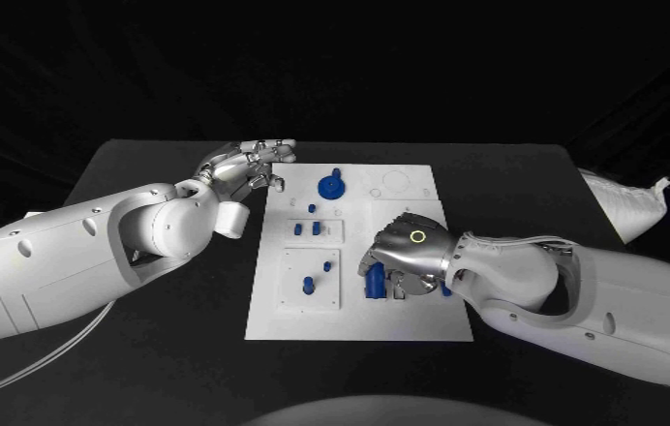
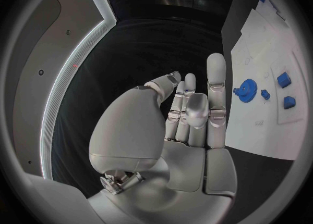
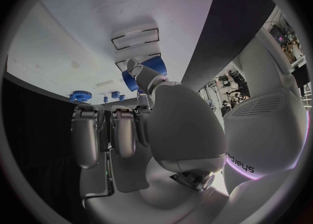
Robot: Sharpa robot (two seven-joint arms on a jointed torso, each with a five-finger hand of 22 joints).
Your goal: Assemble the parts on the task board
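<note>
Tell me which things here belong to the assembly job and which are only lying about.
Job: task board; blue gear; small blue parts; blue part under the right hand; left hand, near the board's far left corner.

Lying about: white object at the table's right edge.

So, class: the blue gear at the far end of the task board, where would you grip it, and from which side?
Judging by its pose, grip the blue gear across its toothed rim from above: it lies flat on the task board, so the sides sit low. The left robot hand is nearest.
</note>
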